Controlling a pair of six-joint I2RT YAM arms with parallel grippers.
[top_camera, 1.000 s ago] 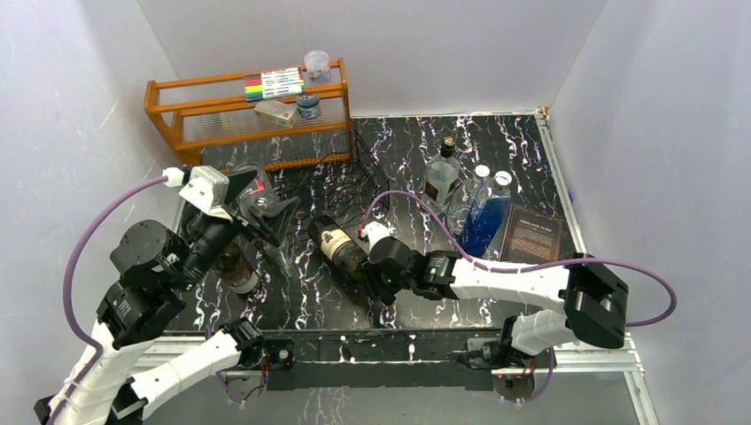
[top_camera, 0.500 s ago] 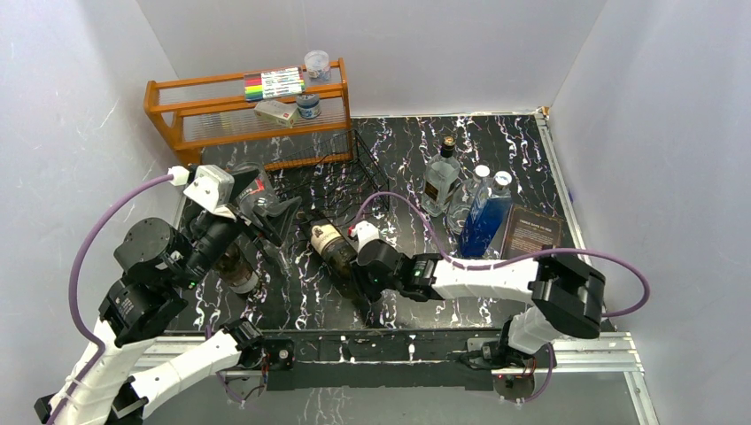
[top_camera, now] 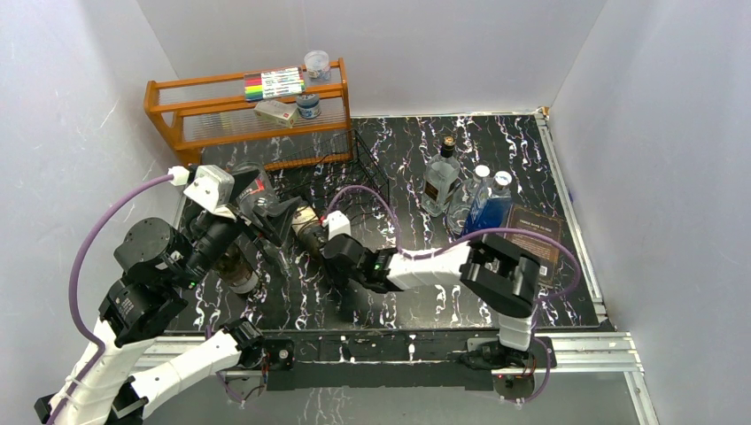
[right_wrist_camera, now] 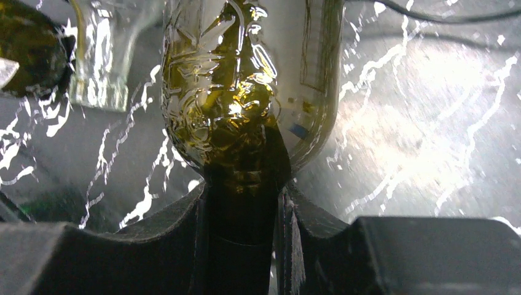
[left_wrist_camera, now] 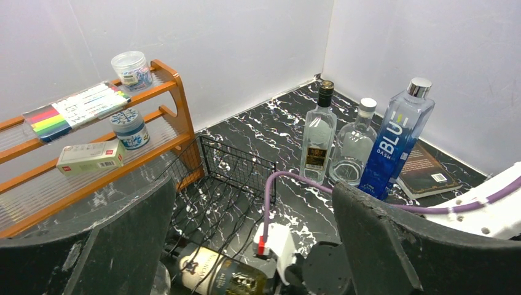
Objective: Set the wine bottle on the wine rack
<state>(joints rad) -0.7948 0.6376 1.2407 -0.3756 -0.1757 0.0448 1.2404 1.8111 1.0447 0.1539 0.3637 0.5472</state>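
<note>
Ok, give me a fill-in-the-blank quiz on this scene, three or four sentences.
1. The right tool is shut on the ____ of the wine bottle.
2. The left tool is ____, holding nothing.
3. The marker pack lies on the ____ wooden shelf.
4. The bottle beside the book is coloured ____.
Missing words: neck; open; orange; blue.

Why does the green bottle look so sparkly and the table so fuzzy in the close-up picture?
Right wrist view: light glints off the wine bottle's embossed glass, and the marbled table behind is blurred and washed out. Left wrist view: the left fingers near the lens are dark and soft, while the blue bottle behind looks sharp. Top view: evenly lit.
</note>
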